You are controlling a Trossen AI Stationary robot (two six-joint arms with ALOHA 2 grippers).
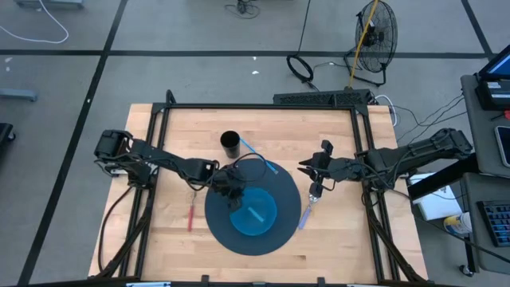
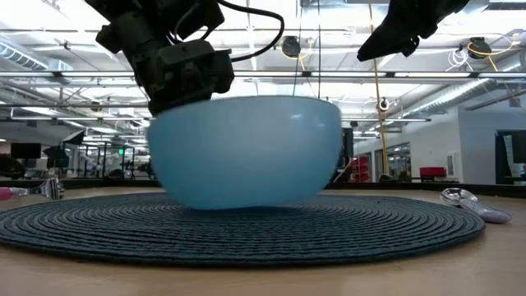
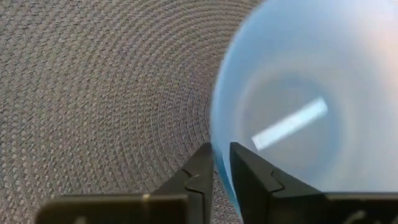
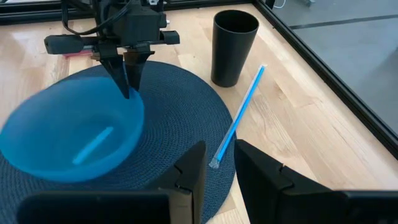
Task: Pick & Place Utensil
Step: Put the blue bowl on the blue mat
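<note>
On the left side of the wooden tabletop (image 1: 175, 239), beside the mat, lies a utensil with a red handle (image 1: 190, 217); its working end is too small to identify from above, and in the low view only a pink tip and a metal part show at the picture's edge. The left tool (image 4: 129, 73) stands at the rim of the blue bowl (image 1: 253, 212). Its two fingers are pressed together on the bowl's wall, one inside and one outside, as both wrist views show. In the low view the bowl hides only this tool's fingertips.

The bowl is round, smooth and slightly translucent. It sits on a round dark mat (image 1: 280, 191) woven in concentric rings of coarse cord. A pale straight bar (image 3: 290, 123) shows on the bowl's bottom; whether it is an object or a reflection is hard to say.

Behind the mat stands a black, matt cup (image 4: 234, 47), and a thin blue straw (image 4: 240, 114) lies beside it, with one end reaching the mat.

The right tool (image 1: 312, 191) hovers above the mat's right edge. Its fingers are a little apart with nothing between them. Just below it on the tabletop lies a spoon (image 1: 306, 214) with a pale lilac handle and a shiny metal bowl, touching the mat's rim. In the low view the right arm is cut off at the top.
</note>
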